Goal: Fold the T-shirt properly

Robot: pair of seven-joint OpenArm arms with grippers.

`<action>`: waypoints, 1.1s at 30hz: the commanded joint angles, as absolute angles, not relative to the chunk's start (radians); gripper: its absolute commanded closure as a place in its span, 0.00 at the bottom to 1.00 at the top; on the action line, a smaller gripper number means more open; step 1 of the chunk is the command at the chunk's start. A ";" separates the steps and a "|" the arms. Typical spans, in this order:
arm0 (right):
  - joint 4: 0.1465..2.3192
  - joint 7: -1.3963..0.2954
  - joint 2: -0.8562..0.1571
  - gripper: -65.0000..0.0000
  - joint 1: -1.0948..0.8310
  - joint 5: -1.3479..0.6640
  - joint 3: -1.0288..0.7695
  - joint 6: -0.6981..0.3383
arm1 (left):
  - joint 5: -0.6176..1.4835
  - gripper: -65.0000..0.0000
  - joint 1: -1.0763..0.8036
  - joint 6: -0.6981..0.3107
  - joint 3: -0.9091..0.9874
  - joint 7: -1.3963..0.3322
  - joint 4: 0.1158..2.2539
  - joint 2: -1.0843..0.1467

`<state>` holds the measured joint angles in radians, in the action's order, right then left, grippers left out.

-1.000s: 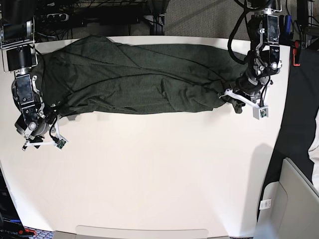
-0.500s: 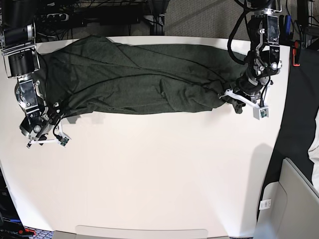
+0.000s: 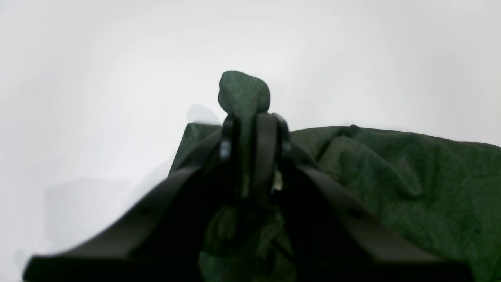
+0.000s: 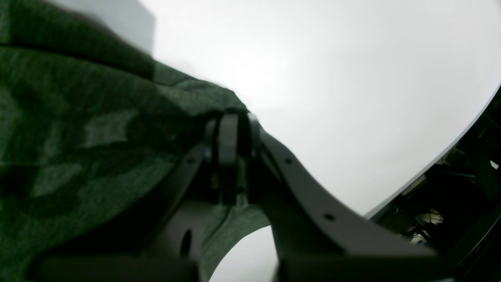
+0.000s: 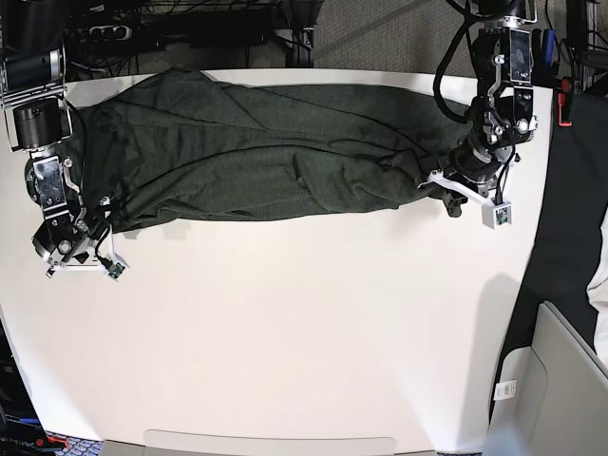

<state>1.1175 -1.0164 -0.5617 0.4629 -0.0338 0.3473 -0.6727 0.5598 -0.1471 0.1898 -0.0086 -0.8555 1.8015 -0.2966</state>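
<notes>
Your T-shirt (image 5: 266,152) lies stretched as a long, rumpled band across the far half of the white table (image 5: 304,332) — a dark olive-green heathered knit, thin and soft, creased into diagonal folds and ridges along its length. Its near edge runs roughly straight from one arm to the other, while the far edge bulges toward the back of the table.

Your left gripper (image 3: 250,129) is clenched on the shirt. In the left wrist view a rounded nub of green knit (image 3: 244,92) pokes up past the two dark, curved fingertips, and more fabric bunches below between the black finger arms. In the base view this gripper (image 5: 454,193) sits at the shirt's gathered, pinched end, where the cloth narrows to a twist.

Your right gripper (image 4: 231,129) has its jaws pressed together on the shirt's edge — the wrist view shows the mottled knit (image 4: 78,137) draped up against and into the closed tips, with smooth white tabletop beyond. In the base view it (image 5: 95,217) sits at the opposite end, at the near corner of the fabric.
</notes>
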 commanded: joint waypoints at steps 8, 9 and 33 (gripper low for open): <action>1.225 -1.119 -0.680 0.99 0.430 -0.349 0.352 -0.698 | 0.559 0.89 -0.137 0.186 0.002 -0.832 1.839 -0.308; 1.247 -1.125 -0.697 0.99 0.430 -0.384 0.352 -0.698 | 0.559 0.89 -0.137 0.186 0.002 -0.832 1.850 -0.308; 1.532 -1.236 -0.814 0.99 0.185 -0.621 -0.064 -0.698 | 0.559 0.89 -0.177 0.188 0.004 -0.831 1.899 -0.312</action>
<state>1.5204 -1.2423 -0.7959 0.1669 -0.6075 -0.0540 -0.6991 0.5598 -0.1913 0.1909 -0.0029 -0.8555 1.8748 -0.3019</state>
